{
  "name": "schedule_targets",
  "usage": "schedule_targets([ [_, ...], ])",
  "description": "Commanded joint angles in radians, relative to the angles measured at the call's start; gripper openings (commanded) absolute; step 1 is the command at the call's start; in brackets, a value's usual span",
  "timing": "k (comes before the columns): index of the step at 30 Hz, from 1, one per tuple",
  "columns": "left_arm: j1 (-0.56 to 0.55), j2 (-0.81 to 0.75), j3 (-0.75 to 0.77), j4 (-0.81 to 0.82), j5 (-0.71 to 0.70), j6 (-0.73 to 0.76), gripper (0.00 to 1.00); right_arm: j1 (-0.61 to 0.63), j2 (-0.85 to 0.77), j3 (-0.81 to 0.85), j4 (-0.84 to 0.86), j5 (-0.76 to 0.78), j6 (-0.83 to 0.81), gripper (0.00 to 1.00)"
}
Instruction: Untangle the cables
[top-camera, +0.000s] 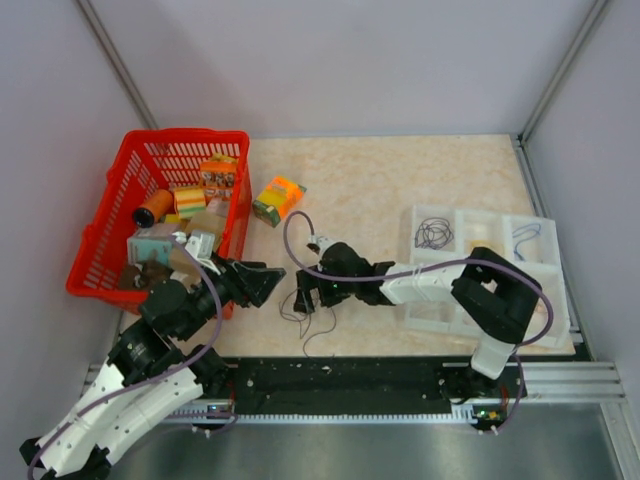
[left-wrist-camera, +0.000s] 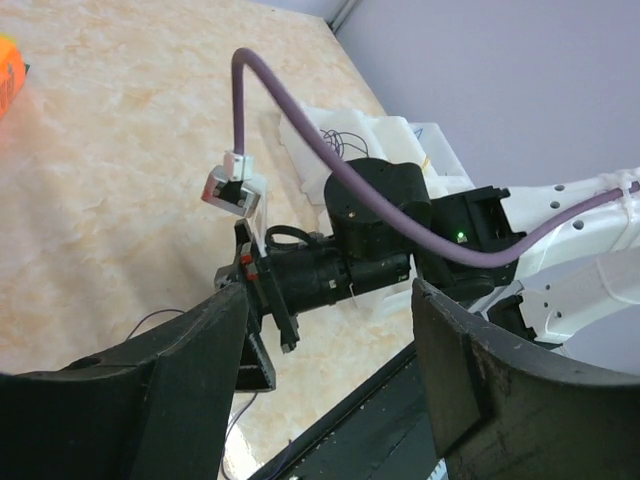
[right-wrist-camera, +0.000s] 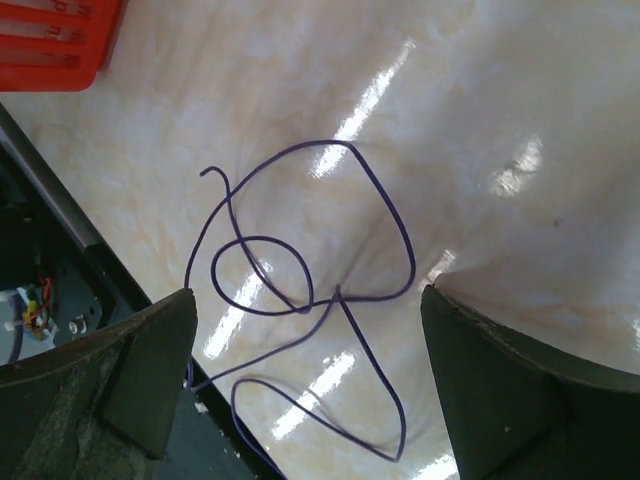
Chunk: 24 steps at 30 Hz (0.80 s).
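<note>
A thin purple cable (right-wrist-camera: 300, 300) lies on the table in several overlapping loops that cross at several spots. My right gripper (right-wrist-camera: 308, 300) hovers right over it, open, with the loops between the two fingers and nothing held. In the top view the right gripper (top-camera: 303, 298) is near the table's front edge, above the same cable (top-camera: 306, 325). My left gripper (top-camera: 255, 282) is open and empty just left of it, pointing at the right gripper. The left wrist view shows my left gripper (left-wrist-camera: 330, 300) wide apart, with a bit of cable (left-wrist-camera: 150, 320) on the table.
A white compartment tray (top-camera: 505, 215) at the right holds a black cable coil (top-camera: 433, 235) and a blue cable (top-camera: 525, 235). A red basket (top-camera: 100, 240) of items stands at the left. An orange and green box (top-camera: 278, 200) lies beside it. A black rail (top-camera: 340, 375) runs along the front.
</note>
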Motion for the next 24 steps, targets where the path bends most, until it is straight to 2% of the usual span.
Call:
schedule_targets([
  [1, -0.003, -0.004, 0.004, 0.026, -0.011, 0.010, 0.71, 0.096, 0.046, 0.117, -0.073, 0.107, -0.117, 0.91],
  [8, -0.003, 0.007, 0.001, 0.046, 0.005, 0.005, 0.71, 0.219, 0.167, 0.260, -0.306, 0.369, -0.139, 0.89],
  [11, -0.003, 0.018, 0.005, 0.051, 0.015, 0.005, 0.71, 0.253, 0.213, 0.295, -0.403, 0.504, -0.137, 0.84],
  [14, -0.003, 0.019, 0.007, 0.046, 0.018, 0.005, 0.71, 0.262, 0.216, 0.277, -0.418, 0.549, -0.149, 0.75],
  [15, -0.003, 0.018, 0.005, 0.042, 0.015, 0.005, 0.71, 0.262, 0.210, 0.265, -0.420, 0.564, -0.154, 0.67],
  [18, -0.003, 0.019, 0.004, 0.037, 0.012, -0.001, 0.71, 0.262, 0.163, 0.228, -0.418, 0.612, -0.157, 0.18],
  [19, -0.003, 0.019, 0.004, 0.037, 0.012, -0.003, 0.71, 0.261, 0.145, 0.216, -0.414, 0.623, -0.157, 0.11],
  [22, -0.003, 0.022, 0.005, 0.037, 0.014, -0.009, 0.70, 0.241, 0.059, 0.164, -0.406, 0.675, -0.151, 0.00],
  [24, -0.003, 0.022, 0.011, 0.036, 0.012, -0.007, 0.70, 0.207, -0.021, 0.112, -0.386, 0.673, -0.137, 0.00],
])
